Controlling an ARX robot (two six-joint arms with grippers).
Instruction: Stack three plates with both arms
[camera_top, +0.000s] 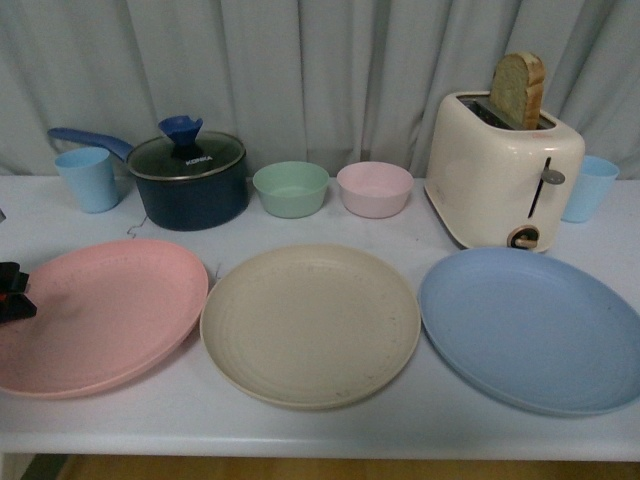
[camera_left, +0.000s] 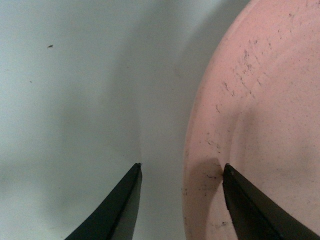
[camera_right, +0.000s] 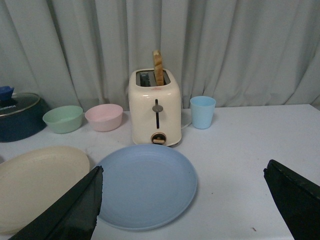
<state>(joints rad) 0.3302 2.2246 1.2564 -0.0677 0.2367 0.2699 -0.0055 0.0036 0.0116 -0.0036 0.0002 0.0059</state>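
Along the far side of the white table (camera_top: 120, 425), before a grey curtain (camera_top: 320, 60), stand from left to right a light blue cup (camera_top: 88, 178), a lidded dark blue saucepan (camera_top: 190, 190), a green bowl (camera_top: 291, 189) and a pink bowl (camera_top: 375, 188). Further right sits a cream toaster (camera_top: 505, 170) with a bread slice (camera_top: 518, 90) sticking up, and a second blue cup (camera_top: 590, 187) just beyond it.

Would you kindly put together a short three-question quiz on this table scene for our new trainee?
1. True or false: a slice of bread stands in the toaster.
2. Multiple choice: in the front view, what colour is the middle plate of the row? A pink, B beige, C blue.
3. Short answer: the open fingers of the left gripper flank the rim of which plate?

Key
1. True.
2. B, the beige plate.
3. The pink plate.
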